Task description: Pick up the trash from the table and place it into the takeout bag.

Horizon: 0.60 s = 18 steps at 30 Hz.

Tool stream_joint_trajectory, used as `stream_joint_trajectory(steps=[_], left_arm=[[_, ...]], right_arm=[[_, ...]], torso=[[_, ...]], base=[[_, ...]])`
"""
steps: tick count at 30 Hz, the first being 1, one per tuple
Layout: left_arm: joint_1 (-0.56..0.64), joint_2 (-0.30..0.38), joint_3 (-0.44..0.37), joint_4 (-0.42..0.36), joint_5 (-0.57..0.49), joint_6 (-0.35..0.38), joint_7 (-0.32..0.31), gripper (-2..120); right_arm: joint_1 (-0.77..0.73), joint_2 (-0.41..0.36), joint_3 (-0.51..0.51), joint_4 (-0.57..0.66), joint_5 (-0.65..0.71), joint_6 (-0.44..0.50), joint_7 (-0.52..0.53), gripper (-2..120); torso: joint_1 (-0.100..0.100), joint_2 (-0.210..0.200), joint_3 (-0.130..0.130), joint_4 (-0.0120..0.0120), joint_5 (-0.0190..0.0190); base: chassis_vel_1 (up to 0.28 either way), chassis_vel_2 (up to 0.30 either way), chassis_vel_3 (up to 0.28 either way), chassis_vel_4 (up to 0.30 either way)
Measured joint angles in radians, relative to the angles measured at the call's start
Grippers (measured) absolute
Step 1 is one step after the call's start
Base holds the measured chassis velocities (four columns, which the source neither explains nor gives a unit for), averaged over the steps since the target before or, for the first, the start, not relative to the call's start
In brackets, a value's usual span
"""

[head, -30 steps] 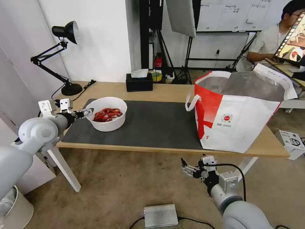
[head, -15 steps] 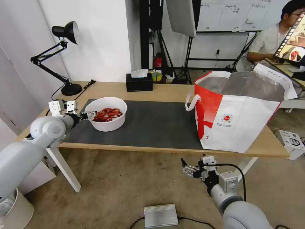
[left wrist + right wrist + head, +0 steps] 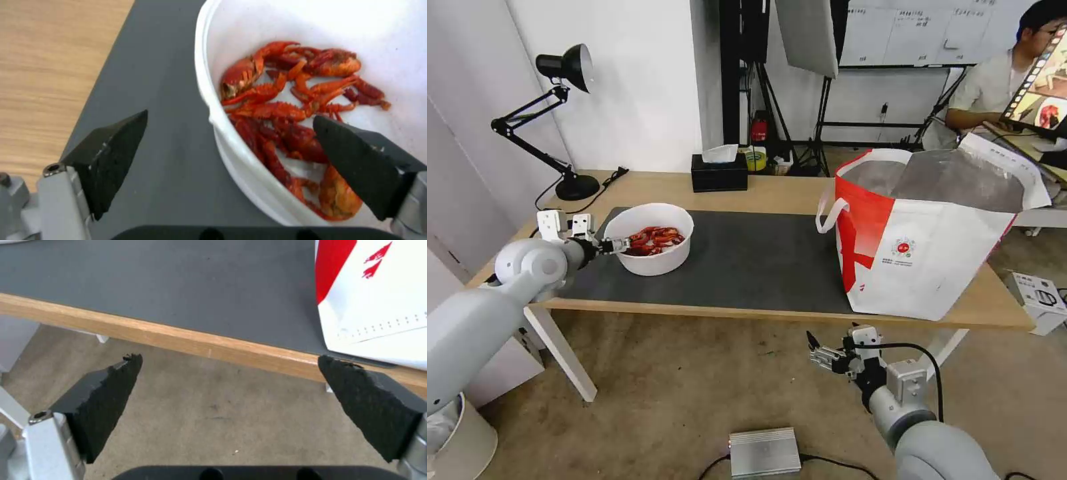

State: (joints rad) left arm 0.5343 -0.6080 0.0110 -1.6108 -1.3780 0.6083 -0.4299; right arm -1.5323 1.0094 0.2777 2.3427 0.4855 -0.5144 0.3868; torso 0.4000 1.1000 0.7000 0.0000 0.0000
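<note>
— What is the left gripper doing?

— I'm seeing it spread wide, straddling the near rim of the white bowl of crayfish shells: one finger is hanging over the dark grey mat outside the wall, the other over the red shells inside. It's gripping nothing.

— Where is the bowl sitting?

— On the mat's left end, on the light-wood table, well apart from the takeout bag, which is standing open at the right end.

— And the right gripper?

— I'm holding it in front of the table's front edge, over the floor, fingers wide apart and empty.
</note>
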Motion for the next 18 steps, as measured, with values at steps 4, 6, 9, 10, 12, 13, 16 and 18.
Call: stream_joint_trajectory(steps=[4, 6, 9, 10, 12, 13, 16, 18], left_arm=[[-0.005, 0.000, 0.000, 0.001, -0.010, 0.012, -0.002, 96], [-0.006, 0.000, 0.000, 0.001, -0.012, 0.015, -0.004, 91], [-0.015, -0.001, 0.000, 0.001, -0.028, 0.024, -0.021, 75], [-0.015, -0.001, 0.000, 0.001, -0.028, 0.024, -0.021, 75], [-0.023, -0.001, 0.001, 0.001, -0.047, 0.033, -0.032, 66], [-0.026, 0.001, 0.001, -0.002, -0.052, 0.034, -0.033, 61], [-0.026, 0.003, 0.002, -0.006, -0.054, 0.036, -0.034, 51], [-0.024, 0.004, 0.002, -0.008, -0.054, 0.036, -0.034, 43]], right_arm=[[0.000, 0.000, 0.000, 0.000, 0.000, 0.000, 0.000, 100], [0.000, 0.000, 0.000, 0.000, 0.000, 0.000, 0.000, 100], [0.000, 0.000, 0.000, 0.000, 0.000, 0.000, 0.000, 100], [0.000, 0.000, 0.000, 0.000, 0.000, 0.000, 0.000, 100], [0.000, 0.000, 0.000, 0.000, 0.000, 0.000, 0.000, 100], [0.000, 0.000, 0.000, 0.000, 0.000, 0.000, 0.000, 100], [0.000, 0.000, 0.000, 0.000, 0.000, 0.000, 0.000, 100], [0.000, 0.000, 0.000, 0.000, 0.000, 0.000, 0.000, 100]], torso=[[0.000, 0.000, 0.000, 0.0000, 0.0000], [0.000, 0.000, 0.000, 0.0000, 0.0000], [0.000, 0.000, 0.000, 0.0000, 0.0000], [0.000, 0.000, 0.000, 0.0000, 0.0000], [0.000, 0.000, 0.000, 0.0000, 0.0000], [0.000, 0.000, 0.000, 0.0000, 0.0000], [0.000, 0.000, 0.000, 0.0000, 0.0000], [0.000, 0.000, 0.000, -0.0001, 0.0000]], base=[[0.000, 0.000, 0.000, 0.000], [0.000, 0.000, 0.000, 0.000], [0.000, 0.000, 0.000, 0.000], [0.000, 0.000, 0.000, 0.000], [0.000, 0.000, 0.000, 0.000], [0.000, 0.000, 0.000, 0.000], [0.000, 0.000, 0.000, 0.000], [0.000, 0.000, 0.000, 0.000]])
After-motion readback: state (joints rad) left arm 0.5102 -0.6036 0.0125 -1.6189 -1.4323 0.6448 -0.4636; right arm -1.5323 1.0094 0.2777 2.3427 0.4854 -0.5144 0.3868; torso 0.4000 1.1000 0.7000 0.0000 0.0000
